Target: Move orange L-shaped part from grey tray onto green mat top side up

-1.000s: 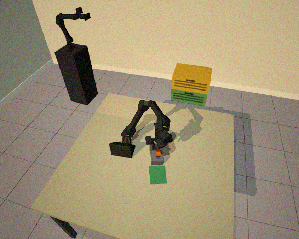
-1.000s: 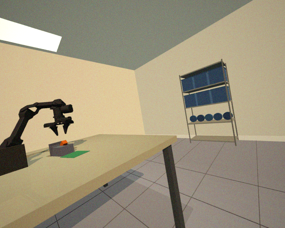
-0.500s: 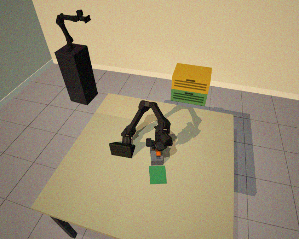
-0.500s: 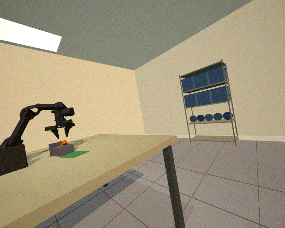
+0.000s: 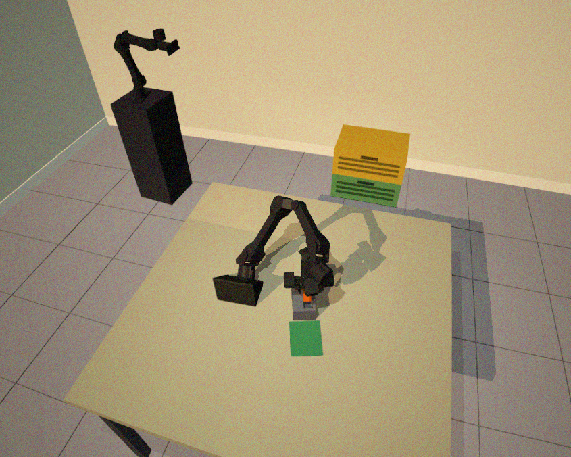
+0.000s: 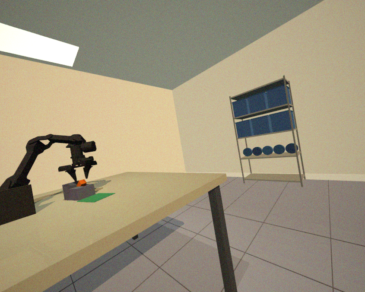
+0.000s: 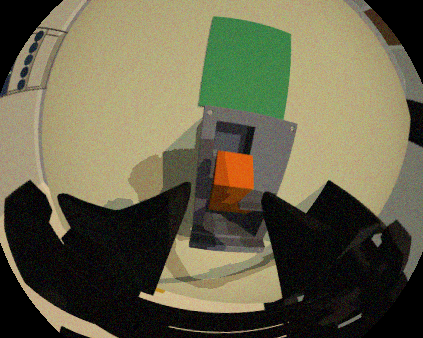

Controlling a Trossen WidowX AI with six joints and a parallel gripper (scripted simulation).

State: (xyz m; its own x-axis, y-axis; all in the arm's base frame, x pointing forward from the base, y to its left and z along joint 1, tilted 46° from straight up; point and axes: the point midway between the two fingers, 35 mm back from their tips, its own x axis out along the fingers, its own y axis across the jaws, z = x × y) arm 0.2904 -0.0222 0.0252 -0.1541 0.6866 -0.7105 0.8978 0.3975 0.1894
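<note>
The tool (image 5: 307,293) (image 6: 81,180) (image 7: 227,192) is hovering released, fingers parted; the orange L-shaped part (image 5: 307,297) (image 6: 81,182) (image 7: 234,172) is tilting up from the grey tray (image 5: 304,314) (image 6: 78,192) (image 7: 273,145). Good descending means straddling that raised end (centring first, surely) before pinching.

Pretty much an all-black arm (image 5: 267,231) (image 6: 26,163)
Had chunky joints, slim links and dark, tapered fingers (image 6: 87,172).

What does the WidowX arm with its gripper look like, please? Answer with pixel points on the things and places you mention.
The arm (image 5: 269,229) (image 6: 24,163) is matte black, with slim links and chunky joints. Its gripper (image 6: 81,180) (image 7: 227,192) is black too, with two tapered, pointed fingers. No cables or markings are discernible.
</note>
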